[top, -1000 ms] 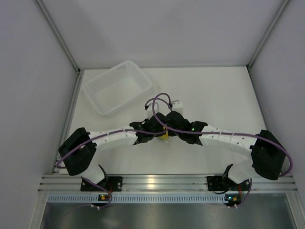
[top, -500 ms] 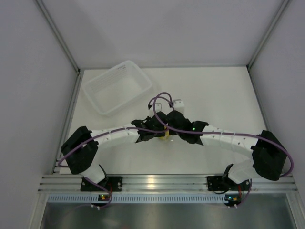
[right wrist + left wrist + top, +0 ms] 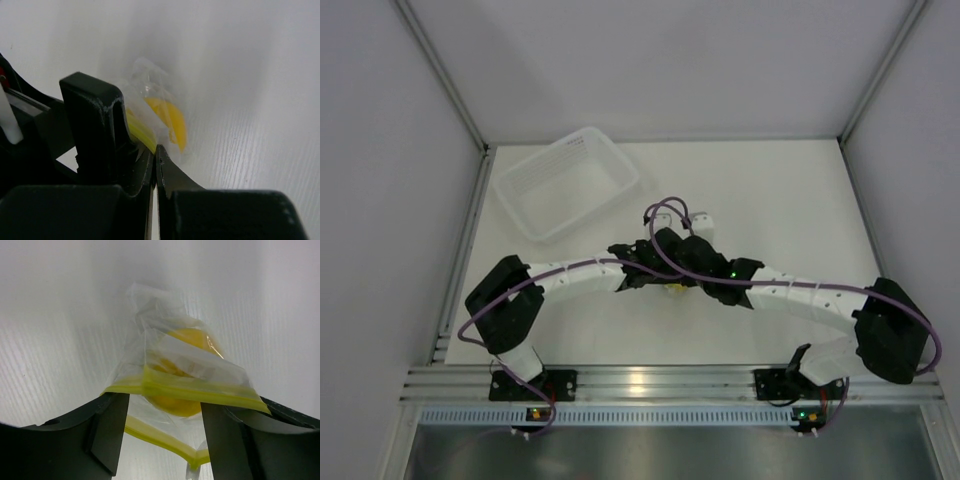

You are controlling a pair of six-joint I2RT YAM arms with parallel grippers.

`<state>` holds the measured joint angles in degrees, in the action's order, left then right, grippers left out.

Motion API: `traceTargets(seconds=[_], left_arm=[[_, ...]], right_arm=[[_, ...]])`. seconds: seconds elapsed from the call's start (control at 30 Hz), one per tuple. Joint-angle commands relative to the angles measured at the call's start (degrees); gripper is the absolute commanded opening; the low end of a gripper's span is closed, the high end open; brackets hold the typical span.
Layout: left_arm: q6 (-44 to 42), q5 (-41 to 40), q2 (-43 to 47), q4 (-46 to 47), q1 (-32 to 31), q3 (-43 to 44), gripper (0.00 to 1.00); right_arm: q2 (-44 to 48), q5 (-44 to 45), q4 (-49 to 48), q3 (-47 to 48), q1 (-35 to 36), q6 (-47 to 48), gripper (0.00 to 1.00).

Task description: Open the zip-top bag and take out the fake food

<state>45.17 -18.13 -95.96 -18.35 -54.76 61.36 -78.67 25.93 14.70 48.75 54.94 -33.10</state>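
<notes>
Overhead, arms (image 3: 780, 290) near the basket (image 3: 565, 190) largely hide the zip-top bag (image 3: 165, 347); wrist views show right fingers (image 3: 95, 115) apparently pinching it, left fingers (image 3: 107, 435) parted.

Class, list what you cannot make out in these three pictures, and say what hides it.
1. Top view: the small clear crinkly zip-top bag is nearly all hidden beneath both arms.
2. Left wrist view: any green side of the small round yellow fake fruit; crinkled plastic and the yellow zip strip cover it.
3. Right wrist view: the bag's mouth, blurred and blocked by the left claw.
</notes>
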Motion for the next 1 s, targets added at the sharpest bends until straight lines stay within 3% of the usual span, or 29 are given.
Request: traceTargets(seconds=[0.0,0.37,0.7,0.8,0.83,0.9,0.93,0.97], left_arm=[[-2.63,3.53,-2.73,1.72,-0.87,2.71,0.65],[1.06,11.09,-5.02,13.15,-0.87,-0.81,0.68],[3.70,11.01,-7.66,21.51,-0.96,-2.92,0.66],[3.61,10.49,-7.31,22.13,-1.05,-2.92,0.38],[3.61,9.87,-7.13,22.04,-0.96,-2.92,0.23],[2.91,9.69,-6.34,22.13,-1.13,-2.83,0.17],[2.65,9.43,-5.99,22.04,-1.05,-2.92,0.01],[2.38,9.60,-5.03,22.04,-1.14,-2.92,0.00]], right_arm=[[1.32,-0.44,-0.19,-2.52,0.44,1.64,0.00],[3.17,-4.04,-2.57,-7.09,-2.29,0.85,0.00],[5.02,-9.15,-5.12,-10.08,-5.81,0.67,0.00],[5.90,-9.06,-4.59,-9.82,-5.89,0.85,0.00],[6.07,-9.15,-4.33,-9.64,-5.89,1.02,0.00],[6.60,-8.71,-3.89,-9.20,-5.90,1.37,0.00],[6.78,-8.53,-3.45,-8.94,-5.89,1.55,0.00],[6.87,-8.01,-3.01,-8.50,-5.89,1.64,0.00]])
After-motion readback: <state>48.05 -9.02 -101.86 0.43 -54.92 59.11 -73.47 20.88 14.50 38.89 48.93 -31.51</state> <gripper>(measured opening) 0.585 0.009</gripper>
